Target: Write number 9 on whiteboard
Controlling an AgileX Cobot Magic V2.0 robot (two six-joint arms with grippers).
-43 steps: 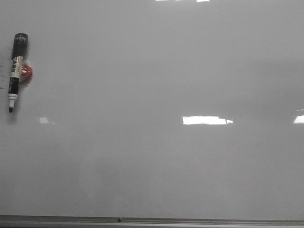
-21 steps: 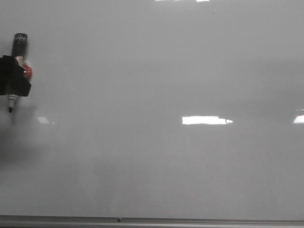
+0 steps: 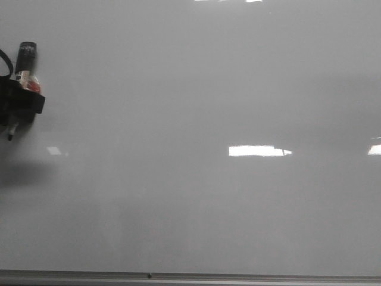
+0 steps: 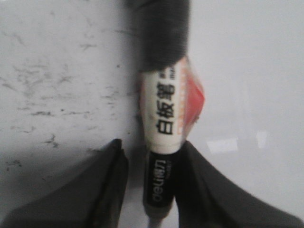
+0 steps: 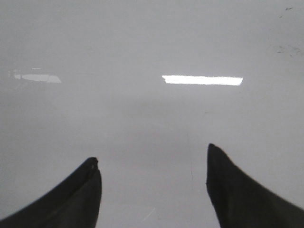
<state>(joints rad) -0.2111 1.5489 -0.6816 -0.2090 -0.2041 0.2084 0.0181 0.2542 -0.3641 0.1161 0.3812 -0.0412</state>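
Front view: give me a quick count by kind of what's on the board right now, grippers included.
Markers: 1, the black-and-white marker at the left edge of the whiteboard
Red items: 1, a small red thing against the marker, too blurred to name
Grippers on the board: 1, the left gripper, around the marker
Written digits: 0
Total: 3

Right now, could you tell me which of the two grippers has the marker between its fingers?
The left gripper: its fingers flank the marker. The right gripper is open over bare whiteboard.
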